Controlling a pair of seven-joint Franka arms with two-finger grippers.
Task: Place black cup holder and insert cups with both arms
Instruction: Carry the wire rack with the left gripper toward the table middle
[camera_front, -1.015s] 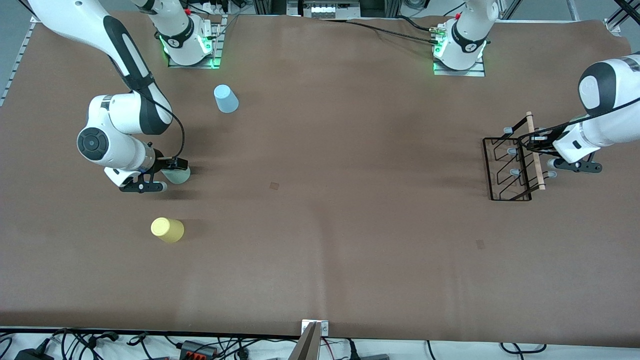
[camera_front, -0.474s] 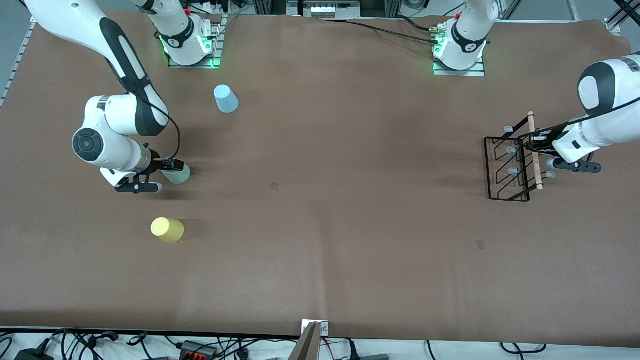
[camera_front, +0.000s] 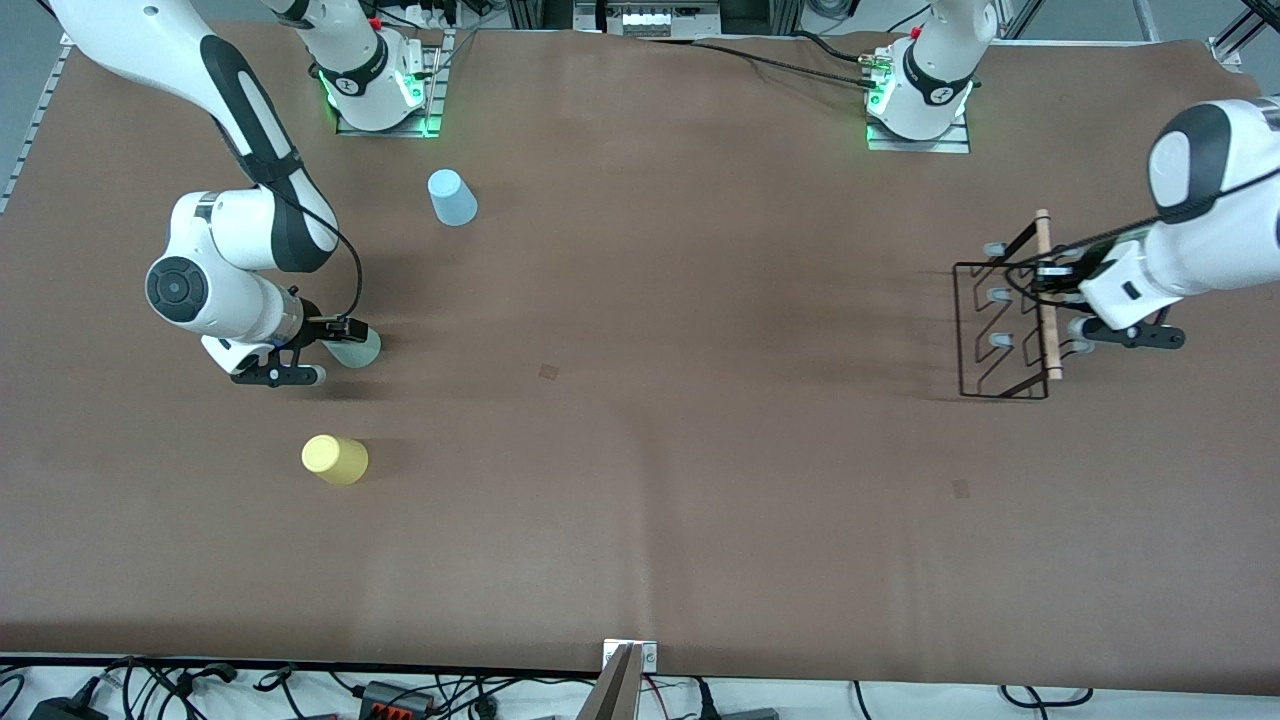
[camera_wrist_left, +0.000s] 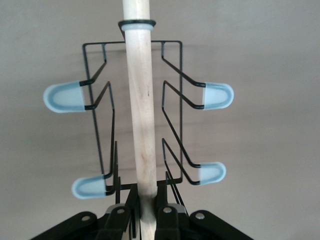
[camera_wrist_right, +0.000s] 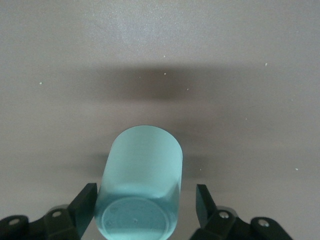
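The black cup holder (camera_front: 1047, 320) is a thin wire rack with a wooden rod handle and pale-tipped prongs, toward the left arm's end of the table. My left gripper (camera_front: 1050, 272) is shut on the rod; the left wrist view shows the rod (camera_wrist_left: 139, 100) pinched between the fingers of the gripper (camera_wrist_left: 146, 197). The pale green cup (camera_front: 358, 348) sits on the table at the right arm's end. My right gripper (camera_front: 325, 350) is open around it. In the right wrist view the cup (camera_wrist_right: 145, 170) stands between the fingers of the gripper (camera_wrist_right: 146, 202), with a gap on one side.
A yellow cup (camera_front: 335, 459) sits nearer the front camera than the green cup. A light blue cup (camera_front: 452, 197) sits closer to the right arm's base (camera_front: 375, 85). The brown table (camera_front: 650, 400) spreads wide between the two arms.
My left gripper has moved with the cup holder a little toward the table's middle and toward the bases; the rack looks raised. The right arm has barely shifted.
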